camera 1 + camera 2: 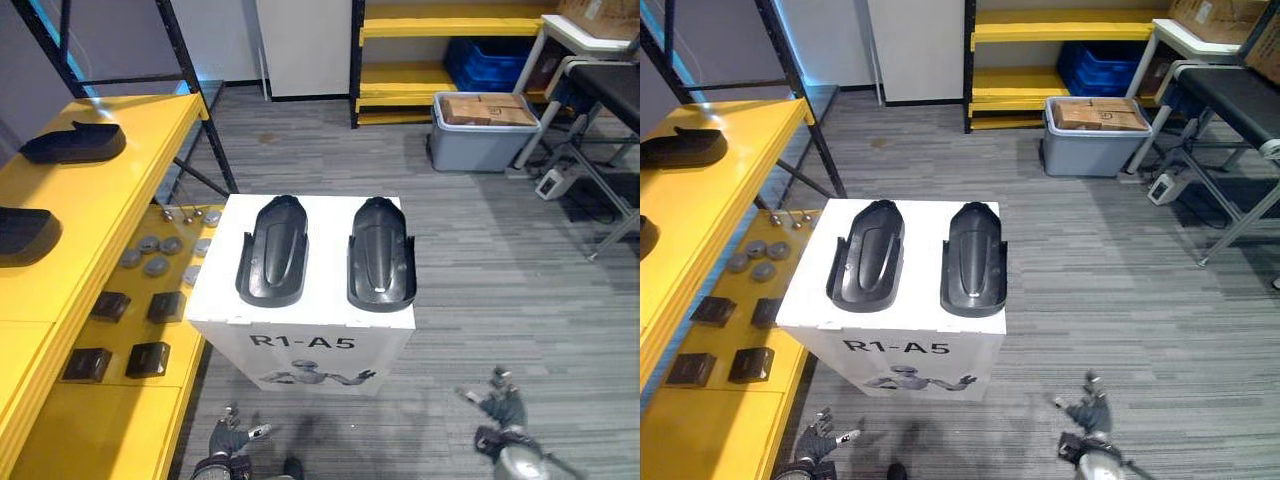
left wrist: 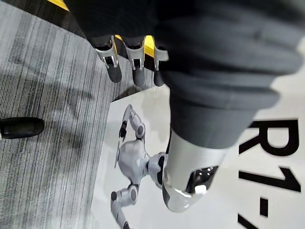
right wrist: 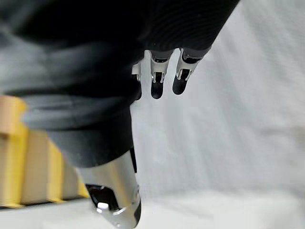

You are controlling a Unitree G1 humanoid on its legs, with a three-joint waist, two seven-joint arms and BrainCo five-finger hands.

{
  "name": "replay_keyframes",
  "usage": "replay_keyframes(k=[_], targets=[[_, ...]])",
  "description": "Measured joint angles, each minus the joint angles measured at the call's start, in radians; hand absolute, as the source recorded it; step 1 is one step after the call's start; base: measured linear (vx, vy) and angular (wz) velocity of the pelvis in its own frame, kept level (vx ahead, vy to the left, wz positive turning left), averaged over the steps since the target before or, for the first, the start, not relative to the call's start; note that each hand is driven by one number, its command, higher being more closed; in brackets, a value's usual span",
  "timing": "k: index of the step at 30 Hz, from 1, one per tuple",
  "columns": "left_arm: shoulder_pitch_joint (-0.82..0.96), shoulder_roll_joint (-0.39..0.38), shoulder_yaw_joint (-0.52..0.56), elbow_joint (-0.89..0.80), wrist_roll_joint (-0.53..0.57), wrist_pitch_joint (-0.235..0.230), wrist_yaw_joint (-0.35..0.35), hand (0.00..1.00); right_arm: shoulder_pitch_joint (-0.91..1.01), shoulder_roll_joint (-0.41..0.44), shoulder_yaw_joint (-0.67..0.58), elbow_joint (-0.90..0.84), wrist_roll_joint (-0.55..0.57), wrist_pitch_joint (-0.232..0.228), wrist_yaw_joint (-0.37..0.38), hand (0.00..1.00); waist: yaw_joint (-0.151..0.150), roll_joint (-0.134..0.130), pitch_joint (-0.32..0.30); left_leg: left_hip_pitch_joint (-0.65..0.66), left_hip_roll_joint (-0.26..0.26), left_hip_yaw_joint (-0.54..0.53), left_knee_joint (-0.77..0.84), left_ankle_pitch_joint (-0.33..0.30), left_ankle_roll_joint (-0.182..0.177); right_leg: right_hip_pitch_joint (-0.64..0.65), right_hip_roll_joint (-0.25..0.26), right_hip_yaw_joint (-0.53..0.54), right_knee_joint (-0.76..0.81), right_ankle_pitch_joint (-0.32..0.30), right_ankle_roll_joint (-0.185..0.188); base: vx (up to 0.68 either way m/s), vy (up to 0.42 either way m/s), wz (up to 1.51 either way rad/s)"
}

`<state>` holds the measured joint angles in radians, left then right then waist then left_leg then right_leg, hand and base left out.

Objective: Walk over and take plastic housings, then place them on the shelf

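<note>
Two black plastic housings lie side by side on top of a white box (image 1: 225, 310): the left housing (image 1: 272, 250) and the right housing (image 1: 381, 253). My left hand (image 1: 231, 436) hangs low in front of the box's left corner, fingers (image 2: 128, 62) straight and holding nothing. My right hand (image 1: 501, 408) hangs low to the right of the box, fingers (image 3: 162, 76) relaxed and empty. The yellow shelf (image 1: 130, 170) runs along the left; two more black housings (image 1: 72, 143) (image 1: 25, 232) rest on its upper level.
The shelf's lower level carries grey discs (image 1: 155, 255) and small black blocks (image 1: 128, 335). A grey bin (image 1: 485, 135) with cardboard boxes stands beyond the box, before another yellow rack (image 1: 440, 25). A bench frame (image 1: 600, 170) stands at the right. Grey floor surrounds the box.
</note>
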<state>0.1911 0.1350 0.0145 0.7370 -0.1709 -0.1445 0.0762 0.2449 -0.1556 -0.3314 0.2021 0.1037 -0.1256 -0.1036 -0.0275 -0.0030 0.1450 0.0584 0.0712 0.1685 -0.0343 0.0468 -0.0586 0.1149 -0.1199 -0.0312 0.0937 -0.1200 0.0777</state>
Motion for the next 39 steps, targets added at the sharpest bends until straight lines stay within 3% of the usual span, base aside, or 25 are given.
replay_keyframes(k=[4,8,13,15,20,23,29,33,39], targets=[[0.028,0.000,0.000,-0.010,0.010,-0.001,-0.002,0.00,-0.004,-0.007,-0.060,-0.162,-0.097,-0.013,-0.016,0.00,-0.009,-0.018,-0.021,0.011,0.002,0.012,-0.013,0.000,0.000,-0.002,0.003,0.020,0.001,0.000,0.000,0.03,0.004,-0.07],[0.048,0.000,0.000,-0.010,0.020,-0.002,-0.015,0.00,-0.048,-0.026,-0.049,-0.238,-0.132,-0.014,-0.027,0.00,-0.008,-0.015,-0.026,0.012,0.001,0.023,-0.017,0.002,0.000,-0.011,0.002,0.026,0.002,0.000,0.000,-0.04,0.001,-0.11],[0.060,0.000,-0.002,-0.011,0.018,-0.003,-0.032,0.00,-0.188,-0.127,0.069,-0.263,-0.132,-0.024,-0.036,0.00,-0.004,-0.011,-0.033,0.006,-0.001,0.013,-0.052,0.039,0.000,-0.032,0.004,0.021,0.009,0.000,0.000,-0.10,-0.002,0.04],[0.067,0.000,-0.002,-0.012,0.017,-0.004,-0.039,0.00,-0.242,-0.128,0.112,-0.255,-0.141,-0.025,-0.038,0.00,0.001,-0.009,-0.036,0.001,-0.002,0.003,-0.052,0.044,0.002,-0.035,0.004,0.014,0.012,0.000,0.000,-0.08,-0.001,0.13],[0.069,-0.001,-0.014,-0.012,0.012,-0.009,-0.039,0.00,-0.402,-0.126,0.205,-0.085,-0.171,-0.018,-0.057,0.00,0.035,-0.007,-0.036,-0.010,-0.006,-0.020,-0.052,0.055,0.006,-0.035,0.001,-0.009,0.011,0.000,0.000,-0.04,0.000,0.12],[0.071,-0.004,-0.034,-0.011,-0.004,-0.008,-0.038,0.00,-0.479,-0.121,0.231,0.027,-0.191,0.012,-0.074,0.00,0.046,-0.005,-0.034,-0.024,-0.010,-0.039,-0.052,0.061,0.009,-0.034,-0.001,-0.028,0.006,0.001,0.000,-0.01,-0.005,0.23],[0.077,-0.009,-0.052,-0.014,-0.006,-0.009,-0.036,0.00,-0.638,-0.101,0.248,0.223,-0.249,0.075,-0.126,0.00,0.048,0.020,-0.018,-0.036,-0.013,-0.064,-0.053,0.069,0.009,-0.028,-0.002,-0.059,0.003,0.002,-0.002,0.00,-0.010,0.12],[0.058,-0.012,-0.077,-0.022,-0.031,-0.010,-0.013,0.00,-0.762,-0.053,0.229,0.350,-0.320,0.138,-0.201,0.00,0.055,0.030,0.021,-0.061,-0.013,-0.065,-0.056,0.073,0.010,-0.050,-0.002,-0.061,0.002,0.007,-0.004,-0.04,0.000,0.02],[0.040,-0.020,-0.081,-0.022,-0.043,-0.010,0.006,0.00,-0.849,-0.021,0.212,0.461,-0.324,0.163,-0.220,0.00,0.056,0.031,0.052,-0.065,-0.015,-0.072,-0.055,0.075,0.010,-0.048,-0.003,-0.069,-0.004,0.008,-0.003,0.00,0.001,0.03]])
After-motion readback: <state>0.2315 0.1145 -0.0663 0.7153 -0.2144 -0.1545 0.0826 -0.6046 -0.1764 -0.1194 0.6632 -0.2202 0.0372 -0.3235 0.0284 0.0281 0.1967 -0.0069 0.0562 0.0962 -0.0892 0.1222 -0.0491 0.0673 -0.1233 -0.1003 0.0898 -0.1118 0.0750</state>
